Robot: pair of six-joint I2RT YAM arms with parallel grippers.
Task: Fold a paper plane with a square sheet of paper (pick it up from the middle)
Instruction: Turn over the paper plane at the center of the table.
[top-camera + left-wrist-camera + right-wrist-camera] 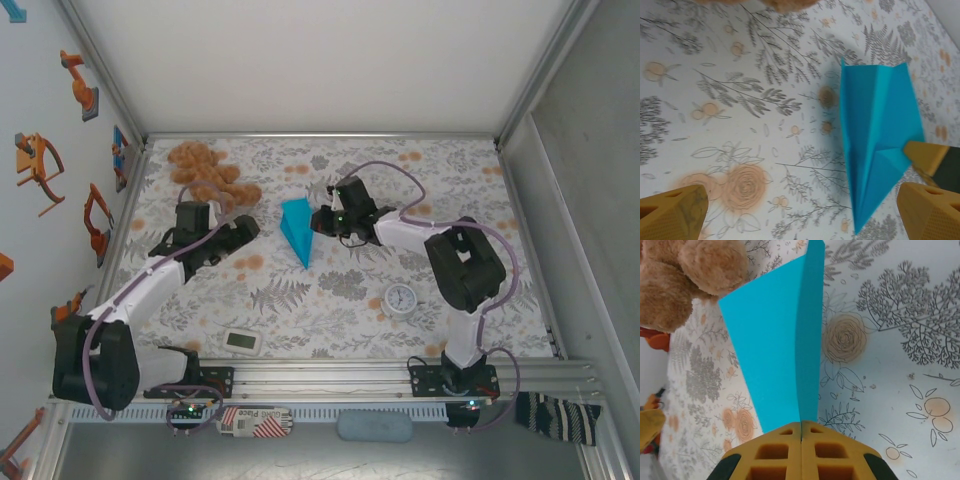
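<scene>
The turquoise paper plane (296,230) is a narrow creased dart, its tip pointing toward the near edge of the table. My right gripper (318,222) is shut on the plane's right side. In the right wrist view the yellow pads (801,432) meet on the fold, and the blue sheet (775,350) fans out ahead of them. My left gripper (237,236) stands open just left of the plane with nothing between its fingers. In the left wrist view the plane (880,135) lies to the right, near my right fingertip (930,210), over the floral cloth.
A brown teddy bear (205,172) lies at the back left, close behind the left gripper. A round white clock (401,298) sits right of centre, and a small white gadget (243,341) lies near the front rail. White walls enclose the table.
</scene>
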